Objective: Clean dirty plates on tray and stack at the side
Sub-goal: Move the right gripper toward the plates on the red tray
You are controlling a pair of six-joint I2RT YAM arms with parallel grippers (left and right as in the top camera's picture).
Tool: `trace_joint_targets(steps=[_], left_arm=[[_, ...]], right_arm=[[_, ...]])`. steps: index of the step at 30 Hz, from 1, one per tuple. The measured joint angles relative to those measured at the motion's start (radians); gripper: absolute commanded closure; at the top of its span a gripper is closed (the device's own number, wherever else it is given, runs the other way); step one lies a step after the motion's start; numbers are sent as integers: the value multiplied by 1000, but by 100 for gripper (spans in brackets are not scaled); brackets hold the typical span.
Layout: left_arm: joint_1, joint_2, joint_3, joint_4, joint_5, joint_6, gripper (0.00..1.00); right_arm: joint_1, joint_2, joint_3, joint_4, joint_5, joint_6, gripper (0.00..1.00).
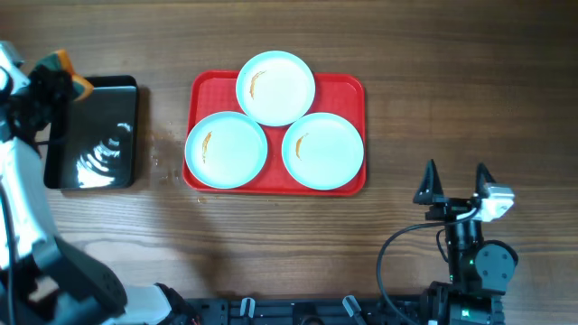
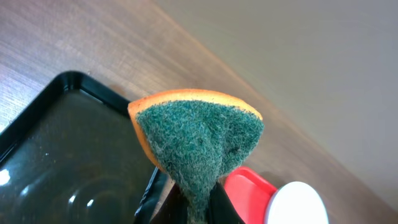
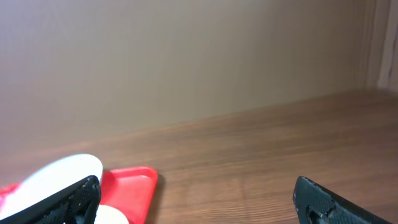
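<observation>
Three pale-blue plates lie on the red tray (image 1: pixel 343 86): one at the back (image 1: pixel 275 88), one front left (image 1: pixel 226 150), one front right (image 1: pixel 323 150). Each has a small orange-brown smear. My left gripper (image 1: pixel 65 72) is at the far left above the black pan, shut on an orange sponge with a green scouring face (image 2: pixel 199 140). My right gripper (image 1: pixel 454 176) is open and empty over bare table, right of the tray. The tray's corner (image 3: pixel 127 186) and a plate (image 3: pixel 62 171) show in the right wrist view.
A black rectangular pan (image 1: pixel 95 134) holding shiny liquid stands left of the tray, also in the left wrist view (image 2: pixel 56 162). A few wet drops lie on the wood between the pan and the tray. The table is brown wood.
</observation>
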Motion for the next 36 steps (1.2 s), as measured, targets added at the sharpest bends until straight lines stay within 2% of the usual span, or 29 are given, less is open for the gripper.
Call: trace_joint_targets(steps=[6,9,13,16,19,22,24,29,33,36], left_arm=[[-22,266,-58,10,-58,1,96],[16,268,-68,-12,-2,-17,96],[97,151,-54,-5,127,-29,96],[147,1,-27,11,172,-32,96],[151,-106,0,13,168,-32,96],[110,-91,-10,31,125,-32,96],[83,-22,-34,58,98,-32,96],[46,190,-90,19,36,-41,96],[46,181,-108,-13,28,-48,96],[47,101,-107,-10,59,-51,96]], right_arm=[[0,0,0,109,24,198,0],[0,0,0,224,24,387,0],[0,1,0,359,-8,523,0],[0,1,1,437,-56,554,0],[0,17,26,440,-111,536,0],[0,113,154,424,-211,446,0],[0,189,264,320,-278,379,0],[-2,557,663,-43,-512,195,0],[47,837,977,-370,-613,51,0],[150,981,1128,-520,-610,-64,1]])
